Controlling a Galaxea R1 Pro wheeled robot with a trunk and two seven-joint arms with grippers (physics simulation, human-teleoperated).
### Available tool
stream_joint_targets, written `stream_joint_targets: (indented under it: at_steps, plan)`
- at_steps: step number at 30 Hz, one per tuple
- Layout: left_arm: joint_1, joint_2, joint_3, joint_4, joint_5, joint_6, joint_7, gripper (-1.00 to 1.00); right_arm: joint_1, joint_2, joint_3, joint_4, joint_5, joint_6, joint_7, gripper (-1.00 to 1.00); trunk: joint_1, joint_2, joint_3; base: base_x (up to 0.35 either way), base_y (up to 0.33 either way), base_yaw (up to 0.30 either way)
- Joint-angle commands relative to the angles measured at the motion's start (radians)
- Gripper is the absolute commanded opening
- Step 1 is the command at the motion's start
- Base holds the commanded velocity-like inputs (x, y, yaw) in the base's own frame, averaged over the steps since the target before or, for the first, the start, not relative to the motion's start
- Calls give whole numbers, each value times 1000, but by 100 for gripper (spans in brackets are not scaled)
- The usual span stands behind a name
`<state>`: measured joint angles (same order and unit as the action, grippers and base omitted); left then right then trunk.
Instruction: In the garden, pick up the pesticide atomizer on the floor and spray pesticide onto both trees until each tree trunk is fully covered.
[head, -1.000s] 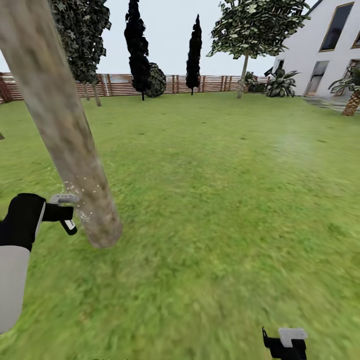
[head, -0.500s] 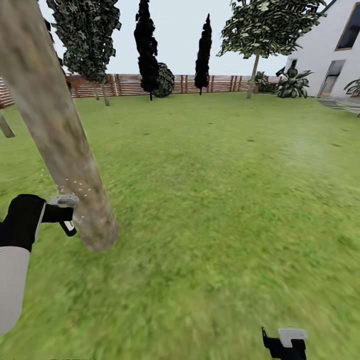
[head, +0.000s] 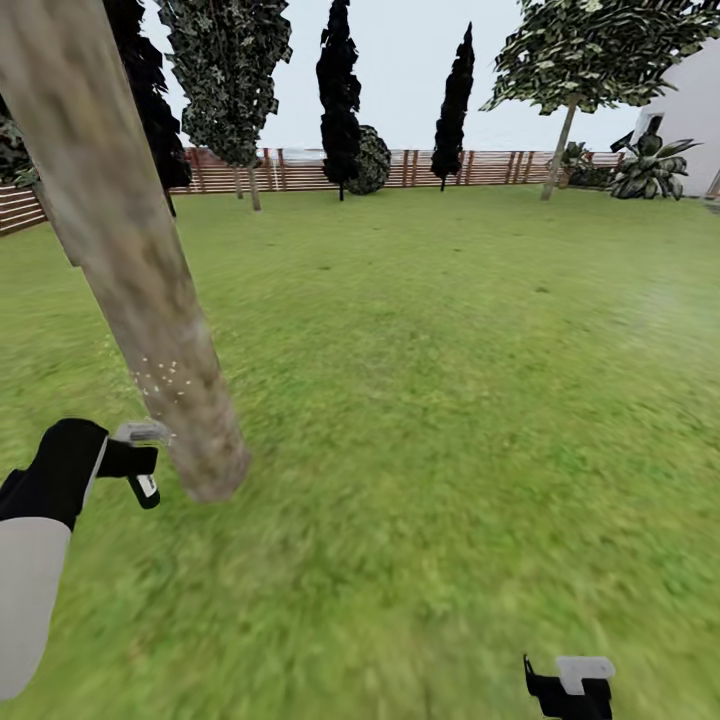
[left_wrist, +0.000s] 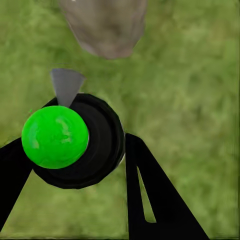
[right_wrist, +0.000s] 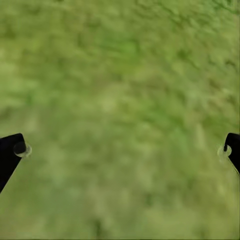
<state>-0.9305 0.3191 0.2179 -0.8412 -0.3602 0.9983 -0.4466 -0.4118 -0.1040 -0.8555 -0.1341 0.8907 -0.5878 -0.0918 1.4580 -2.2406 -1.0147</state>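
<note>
My left fingers (left_wrist: 75, 185) are closed on the atomizer (left_wrist: 80, 140), a dark round body with a green cap, held just beside the base of the trunk (head: 130, 270). In the head view the left fingers (head: 140, 462) sit close against the bark, low on the trunk. Whitish pesticide (head: 160, 375) specks dot the bark above them. My right fingers (right_wrist: 120, 150) are spread wide over the lawn (right_wrist: 120, 75), holding nothing. A fence (head: 400, 168) bounds the far lawn.

Flat bright daylight, blurred grass
</note>
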Motion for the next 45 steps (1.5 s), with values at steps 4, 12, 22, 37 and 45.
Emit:
stream_joint_targets:
  at_steps: [4, 12, 22, 37, 45]
  plan:
    - [58, 4, 4, 25, -11, -11, -9, -100, -1, 0, -4, 2, 10, -3, -8, 100, 0, 0, -1, 234, -203, 6]
    - [91, -41, 8, 55, -11, -25, -1, -100, -1, -1, -5, 1, 10, -3, -8, 100, 0, 0, -1, 235, -201, 129]
    - [166, -22, 95, 54, -10, -62, 65, -100, -1, -2, -6, -4, 10, -3, -8, 100, 0, 0, -1, 226, -180, 22]
    - [168, -52, 115, 59, -1, -159, 65, -100, -1, -2, -4, -4, 11, -3, -8, 100, 0, 0, -1, 62, -68, 217]
    - [168, -48, 117, 48, -4, -161, 66, -100, -1, -2, -5, -4, 11, -3, -8, 100, 0, 0, -1, 143, -241, 38]
